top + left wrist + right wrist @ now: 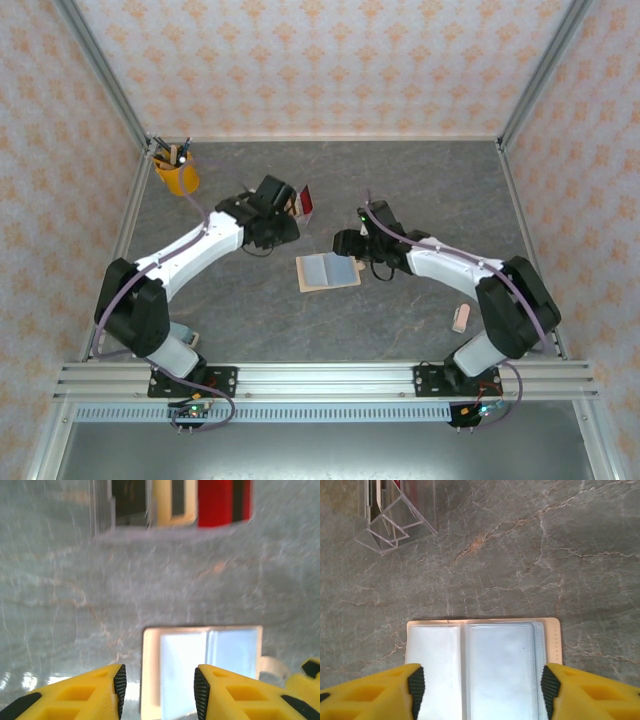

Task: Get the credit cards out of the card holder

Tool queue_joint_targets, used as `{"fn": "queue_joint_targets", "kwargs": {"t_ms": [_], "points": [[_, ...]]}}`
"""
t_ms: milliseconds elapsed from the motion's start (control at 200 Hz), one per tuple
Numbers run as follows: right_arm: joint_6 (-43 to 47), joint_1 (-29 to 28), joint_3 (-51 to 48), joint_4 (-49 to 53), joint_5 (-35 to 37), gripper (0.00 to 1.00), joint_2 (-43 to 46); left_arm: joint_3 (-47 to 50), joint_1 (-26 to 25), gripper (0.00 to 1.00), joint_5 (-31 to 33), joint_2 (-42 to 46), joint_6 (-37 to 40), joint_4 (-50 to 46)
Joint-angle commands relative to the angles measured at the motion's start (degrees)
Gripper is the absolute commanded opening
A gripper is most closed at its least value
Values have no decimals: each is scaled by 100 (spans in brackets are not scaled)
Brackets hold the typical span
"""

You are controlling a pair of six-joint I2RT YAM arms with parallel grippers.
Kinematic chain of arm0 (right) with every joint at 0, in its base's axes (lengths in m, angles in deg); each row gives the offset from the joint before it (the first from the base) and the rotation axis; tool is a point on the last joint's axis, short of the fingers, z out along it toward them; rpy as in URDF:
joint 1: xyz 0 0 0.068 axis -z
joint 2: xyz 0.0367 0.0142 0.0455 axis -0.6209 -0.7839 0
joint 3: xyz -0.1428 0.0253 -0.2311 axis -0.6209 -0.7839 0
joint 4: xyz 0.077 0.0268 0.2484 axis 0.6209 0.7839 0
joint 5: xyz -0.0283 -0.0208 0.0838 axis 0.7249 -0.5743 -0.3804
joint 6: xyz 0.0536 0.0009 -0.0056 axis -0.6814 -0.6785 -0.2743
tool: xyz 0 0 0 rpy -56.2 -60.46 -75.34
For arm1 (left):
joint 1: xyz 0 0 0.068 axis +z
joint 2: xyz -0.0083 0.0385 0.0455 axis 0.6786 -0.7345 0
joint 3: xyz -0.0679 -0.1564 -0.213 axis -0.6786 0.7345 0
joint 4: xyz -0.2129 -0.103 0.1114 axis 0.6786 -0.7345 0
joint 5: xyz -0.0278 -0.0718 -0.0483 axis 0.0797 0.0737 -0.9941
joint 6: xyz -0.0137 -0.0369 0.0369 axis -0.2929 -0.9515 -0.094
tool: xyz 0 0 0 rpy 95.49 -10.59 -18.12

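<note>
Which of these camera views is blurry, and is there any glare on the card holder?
Left wrist view is smeared throughout, the card holder washed out pale; right wrist view is sharp, veins in the table crisp; top external view is evenly lit.

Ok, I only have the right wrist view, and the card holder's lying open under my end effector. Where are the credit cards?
Observer: Three credit cards stand in the clear acrylic stand: dark, tan and red.
Operator: And the left end effector?
Observer: It's open, poised over one end of the card holder.
Operator: Anything else around?
Observer: A yellow cup holding pens, in the back left corner.
</note>
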Motion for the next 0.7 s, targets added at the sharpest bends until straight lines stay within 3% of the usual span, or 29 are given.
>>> {"fn": "queue_joint_targets", "kwargs": {"t_ms": [0,210,696], "points": [[181,-89,330,493,212,61,-321,498,-104,43,-659,200,-274,871],[181,-134,687,868,267,59,-857,1191,-204,41,-1117,-7,-428,1696],[259,-134,1136,1490,277,56,-1478,812,-205,29,-1372,-1075,-330,1688]]}}
